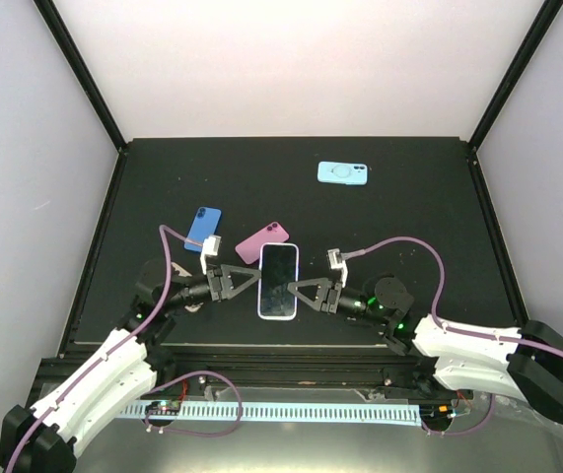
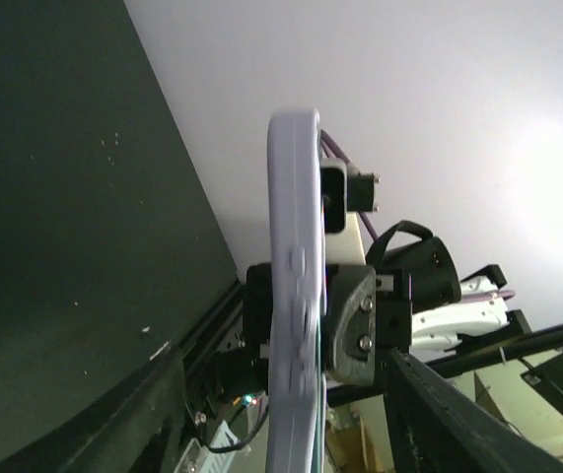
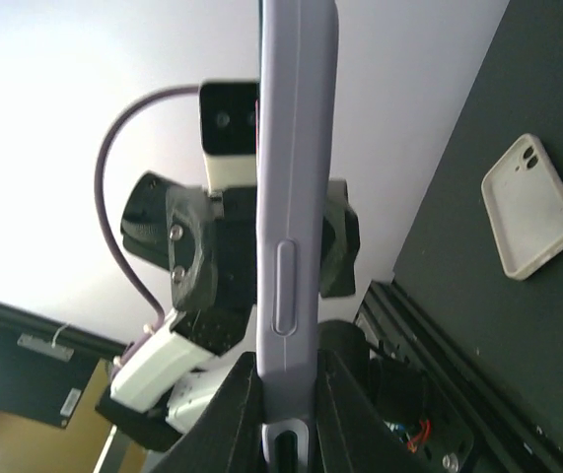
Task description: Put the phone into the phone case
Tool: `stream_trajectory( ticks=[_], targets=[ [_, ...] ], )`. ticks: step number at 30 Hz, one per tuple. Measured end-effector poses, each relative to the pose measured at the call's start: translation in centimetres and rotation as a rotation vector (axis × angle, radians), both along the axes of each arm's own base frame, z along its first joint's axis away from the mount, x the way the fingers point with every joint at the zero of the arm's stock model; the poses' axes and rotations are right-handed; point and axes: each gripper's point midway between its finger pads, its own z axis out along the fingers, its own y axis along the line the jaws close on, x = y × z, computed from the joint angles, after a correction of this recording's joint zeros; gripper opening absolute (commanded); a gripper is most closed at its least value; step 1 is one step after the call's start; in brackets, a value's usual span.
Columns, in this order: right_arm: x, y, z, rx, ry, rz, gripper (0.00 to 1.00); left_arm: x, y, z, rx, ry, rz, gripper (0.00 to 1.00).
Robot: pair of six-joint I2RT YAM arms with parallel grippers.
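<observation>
**Setting.** A black table stands against white walls, with both arms reaching in from its near edge.

**Surroundings.** A pink phone case lies just beyond the far-left corner of the phone. Seen from overhead, the phone overlaps the case's near end. A blue slab, either a phone or a case, lies left of the pink case. A light-blue case with a ring on its back lies well apart, toward the far right.

**Task object.** The phone sits at the centre, between the two arms, with its dark screen up. Its long axis runs from the near edge toward the far wall. A pale lavender case with moulded side buttons wraps its edges.

**End effectors.** The right gripper pinches the phone's right long edge, and its fingers lie tight against both faces. The left gripper meets the left long edge. Its wrist view shows no pads on the phone, so I cannot tell whether it clamps.

**Hidden.** Both wrist views show the phone only edge-on. The phone's back and camera end are out of sight.
</observation>
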Motion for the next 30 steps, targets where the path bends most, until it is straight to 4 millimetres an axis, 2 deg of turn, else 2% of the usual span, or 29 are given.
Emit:
stream_trajectory(
  ticks=[2, 5, 15, 22, 24, 27, 30],
  targets=[
    [0.6, -0.2, 0.3, 0.004, 0.002, -0.037, 0.09, -0.3, -0.1, -0.1, -0.001, 0.002, -0.016, 0.66],
    [1.4, -0.5, 0.5, 0.003, 0.008, -0.087, 0.10, -0.8, -0.2, -0.6, 0.001, 0.013, -0.043, 0.69],
    [3.4, -1.1, 0.8, -0.008, 0.022, -0.206, 0.10, -1.9, -0.6, -1.3, 0.010, 0.026, -0.114, 0.64],
    [3.8, -0.9, 0.1, -0.028, 0.038, -0.217, 0.10, -1.8, -1.0, -2.4, 0.035, 0.052, -0.134, 0.44],
    [3.9, -0.8, -0.3, -0.037, 0.046, -0.217, 0.10, -1.8, -1.2, -2.9, 0.046, 0.068, -0.142, 0.33],
    [4.0, -0.7, -0.7, -0.046, 0.058, -0.218, 0.10, -1.9, -1.3, -3.4, 0.059, 0.083, -0.148, 0.11],
    [4.1, -0.8, -0.9, -0.052, 0.060, -0.224, 0.10, -1.7, -1.4, -3.7, 0.069, 0.083, -0.144, 0.02]
  ],
)
